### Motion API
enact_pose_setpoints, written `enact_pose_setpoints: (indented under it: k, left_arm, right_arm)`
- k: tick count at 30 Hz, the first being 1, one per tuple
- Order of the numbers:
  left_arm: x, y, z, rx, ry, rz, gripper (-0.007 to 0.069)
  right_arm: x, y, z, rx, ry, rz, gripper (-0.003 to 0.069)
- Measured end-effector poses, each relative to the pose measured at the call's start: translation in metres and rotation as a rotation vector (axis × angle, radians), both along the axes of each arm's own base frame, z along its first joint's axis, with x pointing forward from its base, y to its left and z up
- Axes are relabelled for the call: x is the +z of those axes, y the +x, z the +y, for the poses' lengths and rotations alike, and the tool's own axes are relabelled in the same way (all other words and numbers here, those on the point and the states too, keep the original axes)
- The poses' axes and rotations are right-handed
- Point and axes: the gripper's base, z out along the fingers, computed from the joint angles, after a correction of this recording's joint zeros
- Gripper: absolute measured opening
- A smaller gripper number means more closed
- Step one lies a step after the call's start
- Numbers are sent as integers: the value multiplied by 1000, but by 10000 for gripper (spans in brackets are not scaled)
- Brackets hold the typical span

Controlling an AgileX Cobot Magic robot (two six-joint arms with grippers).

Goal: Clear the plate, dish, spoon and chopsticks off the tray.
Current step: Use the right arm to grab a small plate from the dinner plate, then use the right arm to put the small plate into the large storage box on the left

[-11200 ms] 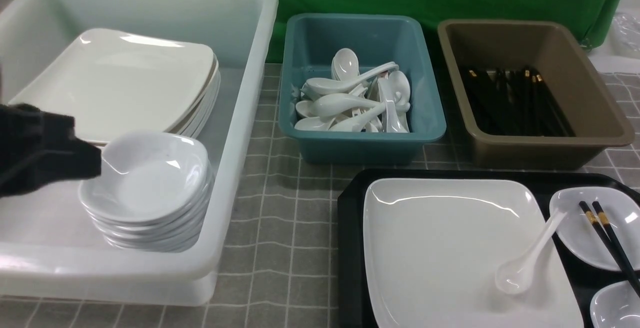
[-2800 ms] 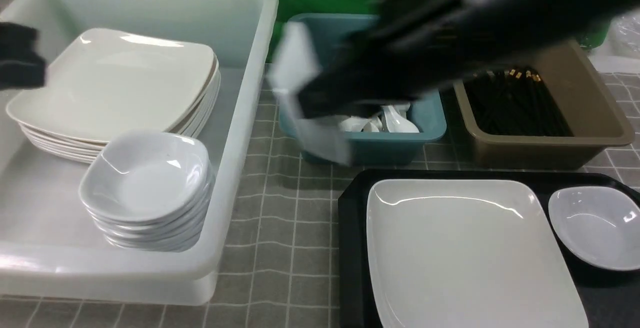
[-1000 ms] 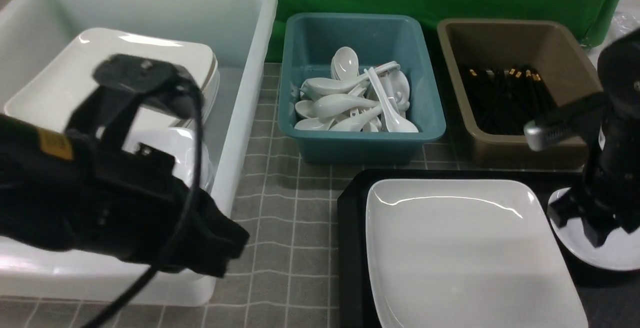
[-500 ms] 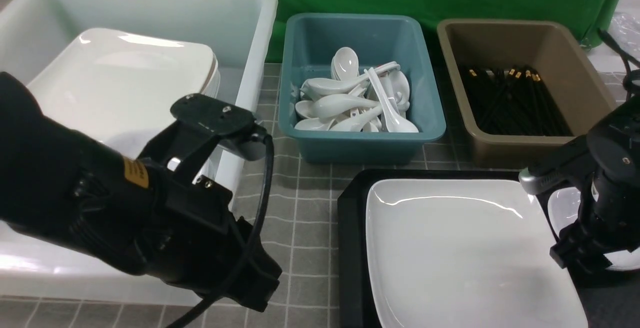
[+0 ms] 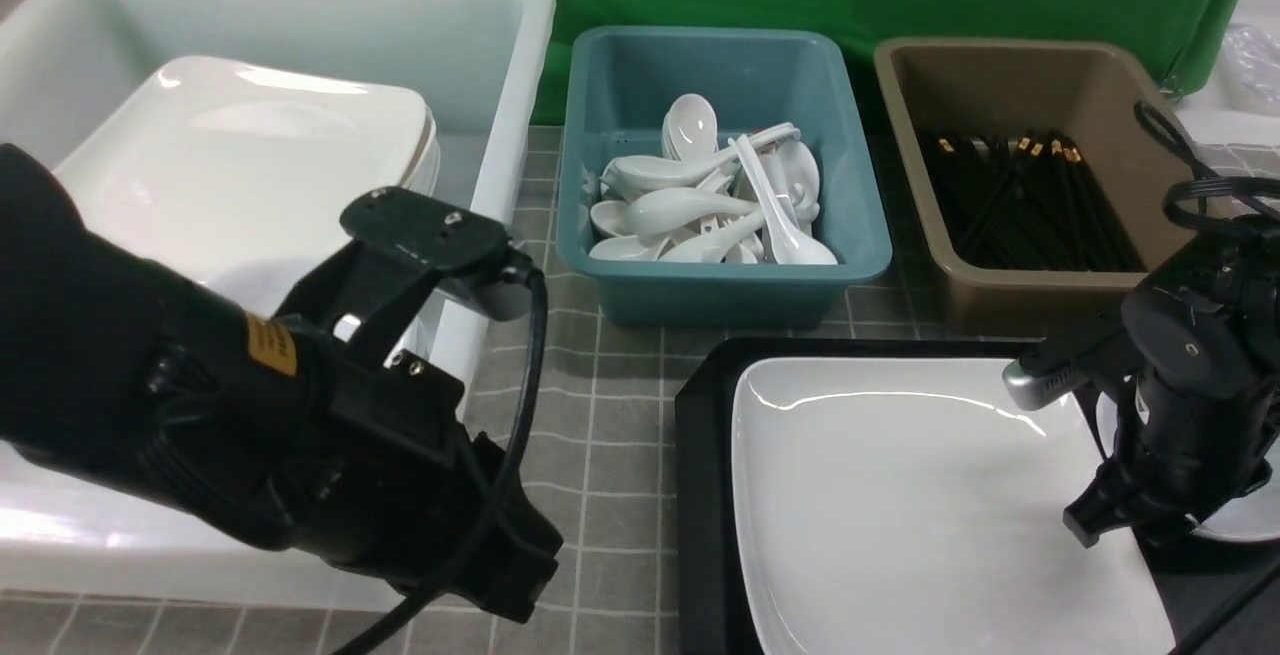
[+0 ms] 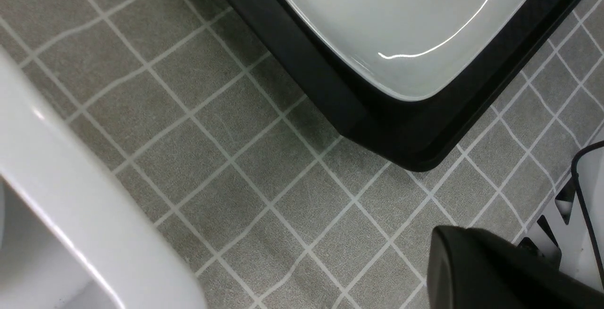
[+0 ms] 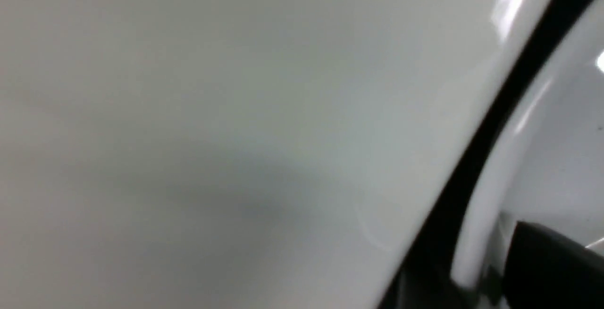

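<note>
The large white square plate lies in the black tray. A small white dish sits on the tray right of the plate, mostly hidden by my right arm. My right gripper is down at the dish's left rim. One black finger sits inside the dish and the rim runs between the jaws; contact is unclear. My left gripper hangs shut and empty over the cloth left of the tray. No spoon or chopsticks show on the tray.
A big white bin at the left holds stacked square plates. Behind the tray, a teal bin holds several spoons and a brown bin holds chopsticks. My left arm fills the near left.
Over the last second my left arm barely moved. My right gripper slid left and down onto the dish's rim, jaws narrowing.
</note>
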Motion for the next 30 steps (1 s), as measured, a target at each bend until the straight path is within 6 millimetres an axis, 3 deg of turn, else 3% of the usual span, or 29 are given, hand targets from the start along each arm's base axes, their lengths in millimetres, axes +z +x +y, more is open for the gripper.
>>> enact_pose_setpoints:
  k: [5, 10, 15, 18, 19, 22, 24, 25, 28, 29, 30]
  left_arm:
    - [1, 2, -1, -11, -6, -37, 4]
    - [4, 10, -4, -17, -35, -136, 4]
    - [13, 15, -7, -48, -64, -242, 4]
    - [35, 21, -8, -16, -91, -303, 4]
    - [39, 22, -8, -9, -92, -313, 4]
    - [69, 30, -3, 63, -74, -400, 4]
    - [82, 33, 3, 115, -50, -422, 4]
    - [96, 36, 14, 212, -18, -416, 4]
    - [106, 42, 44, 391, 85, -388, 4]
    - [107, 43, 45, 403, 86, -381, 4]
    - [108, 44, 66, 509, 132, -361, 4]
  right_arm:
    - [7, -1, 2, 13, -4, -16, 183]
    - [29, -8, 3, 11, -2, -60, 90]
    - [84, -30, 8, -6, 57, -190, 66]
    - [133, -42, 26, 10, 190, -331, 66]
    - [139, -43, 29, 15, 214, -351, 65]
    - [191, -54, 67, 136, 452, -460, 66]
    - [209, -60, 90, 237, 550, -484, 66]
    - [228, -65, 117, 355, 642, -521, 66]
    - [245, -72, 162, 497, 744, -544, 66]
    - [249, -72, 166, 506, 757, -555, 66]
    - [251, -72, 191, 560, 784, -545, 66]
